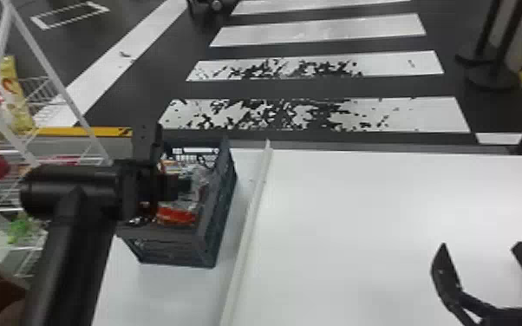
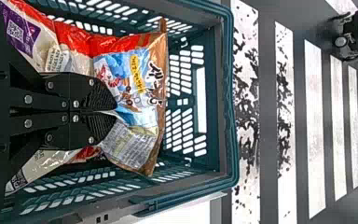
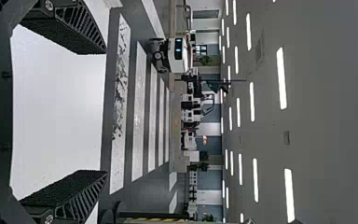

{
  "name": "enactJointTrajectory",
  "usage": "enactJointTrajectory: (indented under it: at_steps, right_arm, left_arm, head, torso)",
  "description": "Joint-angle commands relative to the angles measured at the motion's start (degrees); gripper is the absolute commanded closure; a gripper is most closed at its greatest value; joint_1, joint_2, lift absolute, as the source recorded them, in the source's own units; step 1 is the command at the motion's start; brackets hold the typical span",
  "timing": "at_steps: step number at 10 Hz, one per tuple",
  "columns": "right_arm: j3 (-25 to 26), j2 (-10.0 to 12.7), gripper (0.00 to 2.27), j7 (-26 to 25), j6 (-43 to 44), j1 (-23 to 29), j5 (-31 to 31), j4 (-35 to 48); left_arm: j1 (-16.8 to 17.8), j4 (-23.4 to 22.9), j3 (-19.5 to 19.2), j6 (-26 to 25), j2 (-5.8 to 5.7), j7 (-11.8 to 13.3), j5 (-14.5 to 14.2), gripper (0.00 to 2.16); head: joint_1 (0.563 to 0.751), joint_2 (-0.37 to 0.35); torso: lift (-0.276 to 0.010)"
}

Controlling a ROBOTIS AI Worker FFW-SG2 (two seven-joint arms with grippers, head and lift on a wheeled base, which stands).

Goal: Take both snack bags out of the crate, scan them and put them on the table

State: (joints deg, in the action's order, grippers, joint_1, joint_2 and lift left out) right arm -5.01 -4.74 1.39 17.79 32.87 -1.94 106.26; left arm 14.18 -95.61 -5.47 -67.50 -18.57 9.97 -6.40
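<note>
Snack bag with the blue print (image 2: 135,84) lies inside the crate (image 1: 160,234) and, as far as I can see, its long axis goes from side to side across the crate, with the brown edge pointing to the far end wall and the printed face turned toward my left wrist camera. My left tool (image 1: 185,186) is closed on this bag, and between its tips the film makes a fold. Beside and partly under it is the other bag (image 2: 35,42), with a purple label, also in the crate; how its axis goes I cannot tell. The crate stands on the white worktop (image 1: 351,216), just to the left of a pale raised strip (image 1: 250,208). Over the worktop, well apart on the right, waits my right tool (image 1: 480,246), its fingers spread wide with nothing between them. Past the far edge I see dark floor (image 1: 338,89) with white stripes, a wire rack (image 1: 43,93) at the left, and black posts (image 1: 494,60) at the right. So I count two bags, one crate and two tools.
</note>
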Motion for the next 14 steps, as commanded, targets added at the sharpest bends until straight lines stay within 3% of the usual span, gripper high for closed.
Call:
enactJointTrajectory:
  at_steps: [1, 7, 9, 11, 12, 14]
  right_arm:
    - [0.00, 0.08, 0.07, -0.07, 0.00, 0.00, 0.00, 0.00]
    - [-0.36, 0.52, 0.07, 0.02, -0.35, 0.00, 0.62, -0.09]
    - [-0.88, 0.70, 0.07, 0.02, -0.35, 0.00, 1.15, 0.00]
    - [-1.15, 0.96, 0.07, 0.02, -0.53, 0.00, 1.76, 0.00]
    - [-1.32, 1.05, 0.07, 0.02, -1.05, 0.00, 2.38, 0.09]
    - [-1.32, 1.05, 0.07, 0.02, -1.05, 0.18, 2.46, 0.35]
  left_arm:
    - [-0.83, -4.93, -1.38, -3.65, -0.23, 0.58, -0.11, 2.14]
    - [-2.14, -18.56, -5.25, -13.32, -0.59, 0.14, -2.13, 2.14]
    - [-3.64, -24.27, -7.36, -14.37, 0.03, -1.27, -7.67, 2.14]
    - [-4.87, -27.96, -5.96, -15.25, 2.84, -3.03, -8.46, 2.14]
    - [-4.87, -27.96, -4.37, -15.08, 5.13, -4.17, -9.16, 2.14]
    - [-4.60, -27.96, -0.07, -15.08, 8.11, -6.01, -8.81, 2.14]
  head:
    - [0.695, 0.227]
    - [0.695, 0.237]
    - [0.695, 0.241]
    - [0.695, 0.222]
    - [0.695, 0.213]
    - [0.695, 0.164]
  torso:
    - [-0.092]
    - [-0.092]
    - [-0.092]
    - [-0.092]
    - [-0.092]
    - [-0.092]
